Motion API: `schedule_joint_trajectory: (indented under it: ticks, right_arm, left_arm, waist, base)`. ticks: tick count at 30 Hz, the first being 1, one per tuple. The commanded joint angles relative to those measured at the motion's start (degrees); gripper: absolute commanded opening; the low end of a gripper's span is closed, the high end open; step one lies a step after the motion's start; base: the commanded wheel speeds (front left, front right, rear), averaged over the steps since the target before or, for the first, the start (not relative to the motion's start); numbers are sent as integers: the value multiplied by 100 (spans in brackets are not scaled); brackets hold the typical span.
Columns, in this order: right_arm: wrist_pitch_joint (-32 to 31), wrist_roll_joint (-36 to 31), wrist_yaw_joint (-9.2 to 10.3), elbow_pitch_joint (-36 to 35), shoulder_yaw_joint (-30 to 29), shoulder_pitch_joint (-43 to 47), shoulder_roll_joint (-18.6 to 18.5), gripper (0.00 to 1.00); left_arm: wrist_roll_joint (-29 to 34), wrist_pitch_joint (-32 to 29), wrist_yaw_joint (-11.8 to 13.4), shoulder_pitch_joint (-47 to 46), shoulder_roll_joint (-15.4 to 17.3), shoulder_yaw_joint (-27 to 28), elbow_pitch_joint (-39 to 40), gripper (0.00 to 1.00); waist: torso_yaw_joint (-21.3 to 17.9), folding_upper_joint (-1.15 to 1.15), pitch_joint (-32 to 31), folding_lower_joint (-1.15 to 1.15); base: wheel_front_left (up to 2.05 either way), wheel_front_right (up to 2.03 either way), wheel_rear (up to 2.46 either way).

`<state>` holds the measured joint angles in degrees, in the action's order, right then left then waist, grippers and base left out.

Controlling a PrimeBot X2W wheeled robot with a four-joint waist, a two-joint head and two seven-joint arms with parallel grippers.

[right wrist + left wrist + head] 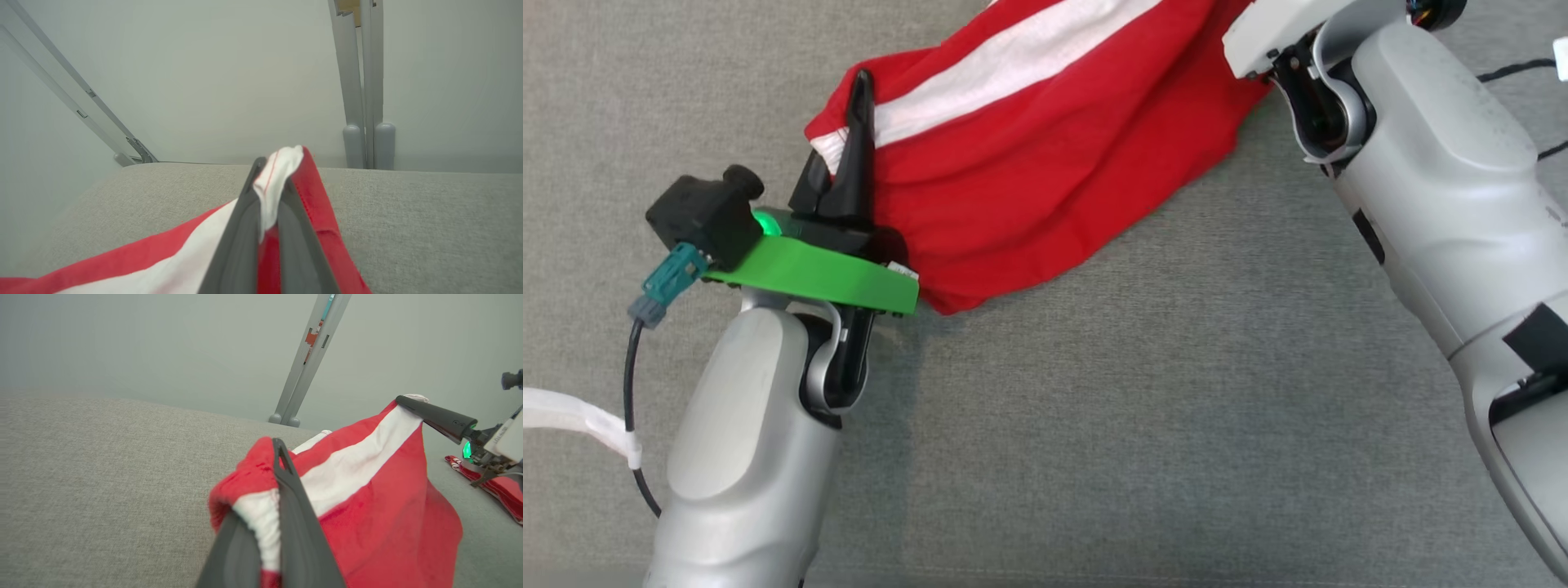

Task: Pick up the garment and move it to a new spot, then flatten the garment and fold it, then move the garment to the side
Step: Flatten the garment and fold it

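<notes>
A red garment (1045,155) with a white band hangs stretched between my two grippers above the grey cloth surface (1143,408). My left gripper (854,122) is shut on its left corner, the white edge pinched between the dark fingers (298,510). The garment (367,498) sags down from that grip to the surface. In the left wrist view my right gripper (408,401) holds the far corner, at the right. In the right wrist view my right gripper (271,179) is shut on a bunched white and red corner of the garment (282,167).
The grey cloth surface (102,477) spreads wide below and to the left of the garment. Pale metal posts (363,122) and a plain wall stand past its far edge. Another red and white piece (490,486) lies at the right in the left wrist view.
</notes>
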<state>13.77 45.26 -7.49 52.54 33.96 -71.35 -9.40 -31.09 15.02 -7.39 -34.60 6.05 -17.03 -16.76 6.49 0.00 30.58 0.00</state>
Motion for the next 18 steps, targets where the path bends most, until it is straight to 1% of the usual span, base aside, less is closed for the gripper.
schedule_joint_trajectory:
  ticks: [1, 6, 10, 11, 12, 13, 14, 15, 18]
  right_arm:
    - [39, 12, 1, 168, 63, -151, -16, 0]
    - [77, -16, 1, 747, 284, -568, 46, 0]
    - [99, -26, 1, 990, 465, -759, 99, 1]
    - [103, -9, 1, 1028, 498, -791, 107, 14]
    - [108, -2, 1, 1071, 532, -812, 115, 41]
    - [111, -14, 1, 1144, 572, -846, 116, 56]
    - [117, -14, 1, 1190, 603, -871, 128, 100]
    - [124, 14, 1, 1219, 620, -866, 143, 100]
    - [138, 45, 1, 1260, 740, -771, 129, 100]
  left_arm:
    - [69, 17, -13, -139, -56, 7, -31, 0]
    - [130, 17, -13, -350, -148, -64, -161, 0]
    - [149, 17, -13, -461, -184, -120, -262, 0]
    - [185, 16, -13, -469, -184, -146, -318, 0]
    - [216, 17, -13, -488, -182, -147, -350, 0]
    - [269, 17, -13, -520, -177, -119, -381, 0]
    - [332, 17, -13, -522, -183, -118, -443, 67]
    - [394, 17, -12, -508, -189, -131, -494, 100]
    - [606, 17, -12, -420, -193, -107, -532, 100]
  waist:
    - [229, 0, 243, 0]
    - [340, 0, 395, 0]
    - [353, 0, 454, 0]
    - [348, 0, 456, 0]
    - [342, 0, 456, 0]
    - [334, 0, 452, 0]
    - [327, 0, 443, 0]
    - [323, 0, 425, 0]
    - [305, 0, 338, 0]
  base:
    - [0, 0, 0]
    - [0, 0, 0]
    - [0, 0, 0]
    - [0, 0, 0]
    - [0, 0, 0]
    - [0, 0, 0]
    - [0, 0, 0]
    - [0, 0, 0]
    - [0, 0, 0]
